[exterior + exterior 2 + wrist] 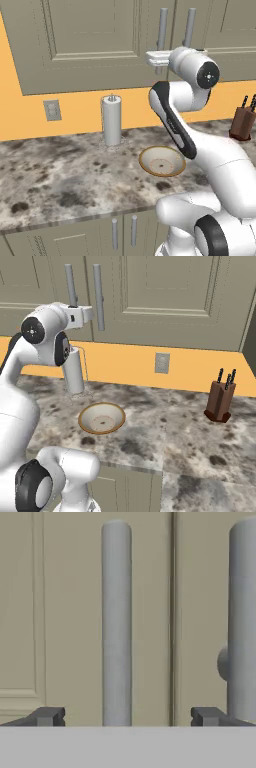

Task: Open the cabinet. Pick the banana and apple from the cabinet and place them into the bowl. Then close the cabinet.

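Note:
The cabinet [90, 45] [175, 301] hangs above the counter with both doors shut. My gripper [154, 59] [86, 313] [127, 716] is raised in front of it, open, jaws spread wide. In the hand view the left door's long silver handle [116, 622] [162, 30] stands between my fingertips [47, 716], untouched. The right door's handle [242, 622] [189, 25] is just outside the right fingertip. The bowl [150, 159] [90, 417] sits empty on the counter below the arm. The banana and apple are hidden behind the shut doors.
A paper towel roll [111, 120] [74, 373] stands on the marble counter [60, 175] just behind the bowl. A knife block [243, 122] [220, 398] stands at the right. A wall outlet [52, 110] [162, 362] is on the orange backsplash. Low cabinets [75, 237] sit under the counter.

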{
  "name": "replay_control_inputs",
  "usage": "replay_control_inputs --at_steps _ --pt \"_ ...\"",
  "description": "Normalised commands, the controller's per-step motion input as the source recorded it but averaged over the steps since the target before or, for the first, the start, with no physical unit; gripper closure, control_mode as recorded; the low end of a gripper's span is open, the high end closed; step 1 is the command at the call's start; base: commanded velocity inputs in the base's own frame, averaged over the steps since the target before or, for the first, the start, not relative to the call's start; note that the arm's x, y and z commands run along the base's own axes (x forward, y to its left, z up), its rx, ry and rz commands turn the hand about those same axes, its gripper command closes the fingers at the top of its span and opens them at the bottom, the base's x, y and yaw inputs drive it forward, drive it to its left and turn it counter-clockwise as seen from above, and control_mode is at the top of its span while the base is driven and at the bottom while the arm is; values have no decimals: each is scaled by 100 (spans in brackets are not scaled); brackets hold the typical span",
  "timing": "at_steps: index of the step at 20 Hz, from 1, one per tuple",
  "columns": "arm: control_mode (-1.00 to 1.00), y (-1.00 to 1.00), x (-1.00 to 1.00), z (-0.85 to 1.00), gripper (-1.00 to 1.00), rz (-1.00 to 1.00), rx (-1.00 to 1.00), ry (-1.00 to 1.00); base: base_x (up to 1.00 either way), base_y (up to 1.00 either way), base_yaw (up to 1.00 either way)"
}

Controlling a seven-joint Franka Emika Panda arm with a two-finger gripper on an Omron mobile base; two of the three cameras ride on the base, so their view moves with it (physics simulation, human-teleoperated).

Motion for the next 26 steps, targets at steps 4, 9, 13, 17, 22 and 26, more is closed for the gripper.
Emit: replay_control_inputs --at_steps 4,9,13,17,22,26 --pt "-100 6 100 -7 -100 -3 0 11 0 0 0" --pt "-100 17 100 -23 100 -6 0 12 0 0 0" --pt "-100 5 69 -10 100 -2 0 7 0 0 0" --pt "-100 0 0 0 100 0 0 1 0 0 0" --pt "-100 8 -33 0 100 0 0 -10 0 0 0" --pt "-100 40 -65 13 100 0 0 -19 0 0 0"
